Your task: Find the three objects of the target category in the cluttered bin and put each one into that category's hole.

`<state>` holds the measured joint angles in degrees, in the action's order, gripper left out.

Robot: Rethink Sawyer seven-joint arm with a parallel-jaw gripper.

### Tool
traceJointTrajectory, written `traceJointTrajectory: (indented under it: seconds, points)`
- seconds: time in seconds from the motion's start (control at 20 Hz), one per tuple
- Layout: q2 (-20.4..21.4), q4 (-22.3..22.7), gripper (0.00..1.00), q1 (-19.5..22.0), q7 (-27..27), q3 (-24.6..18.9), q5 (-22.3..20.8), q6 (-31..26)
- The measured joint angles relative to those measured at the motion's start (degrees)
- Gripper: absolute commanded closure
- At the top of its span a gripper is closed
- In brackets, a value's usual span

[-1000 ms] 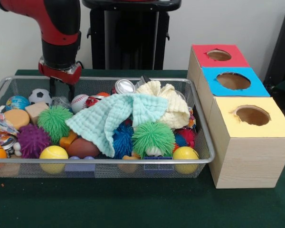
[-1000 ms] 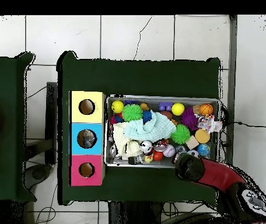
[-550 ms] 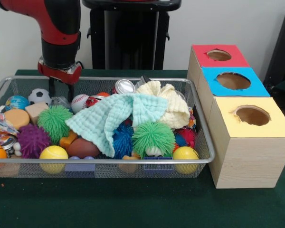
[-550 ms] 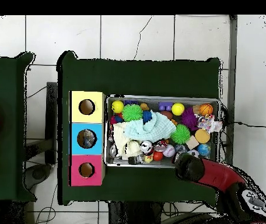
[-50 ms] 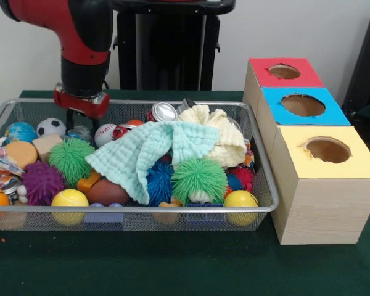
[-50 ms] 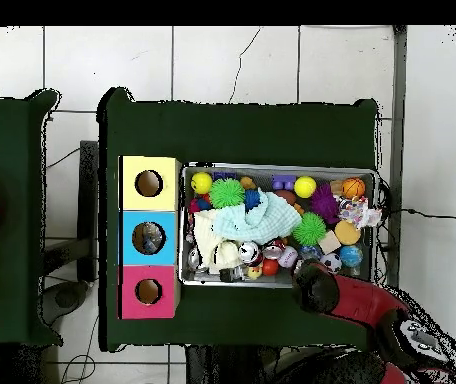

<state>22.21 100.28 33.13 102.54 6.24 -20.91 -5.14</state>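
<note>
in the front view the gripper (image 5: 81, 123) hangs over the far left part of the bin (image 5: 259, 209), its two dark fingers (image 5: 69, 119) pointing down, set fully apart with nothing between them, just above a clear crinkly packet (image 5: 80, 132) and next to the baseball (image 5: 103, 134). the soccer ball (image 5: 50, 126) and globe ball (image 5: 20, 132) lie a little further left. the target category is not marked, so i cannot tell which pieces are wanted; if it is balls, several sit right under the arm. the risk i see is a crowded grasp: a finger could land on the packet or the green spiky ball (image 5: 71, 157), or push the round baseball aside so it rolls away. the mint cloth (image 5: 151, 151) covers the middle of the pile and may hide other targets. the red (image 5: 283, 71), blue (image 5: 303, 105) and yellow hole (image 5: 327, 149) stand well apart to the right, so a loose grip could drop its load on the way. from overhead the arm (image 6: 367, 305) reaches over the bin's lower rim and hides the gripper, so the finger gap cannot be read there.
</note>
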Motion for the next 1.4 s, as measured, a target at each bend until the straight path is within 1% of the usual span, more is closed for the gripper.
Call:
traceJointTrajectory:
  seconds: [0.15,0.35,0.4,0.7,1.4]
  points:
    - [-0.3,1.0,0.00,0.0,0.0,0.6,0.0,3.5]
    - [-0.4,1.2,0.00,-0.1,0.0,0.8,0.0,4.6]
    - [-0.5,1.2,1.00,-0.3,0.0,0.6,0.0,4.7]
    - [-0.7,1.2,1.00,-1.2,0.0,0.2,0.0,4.7]
    - [-0.2,1.5,1.00,-1.1,0.0,0.2,0.0,4.9]
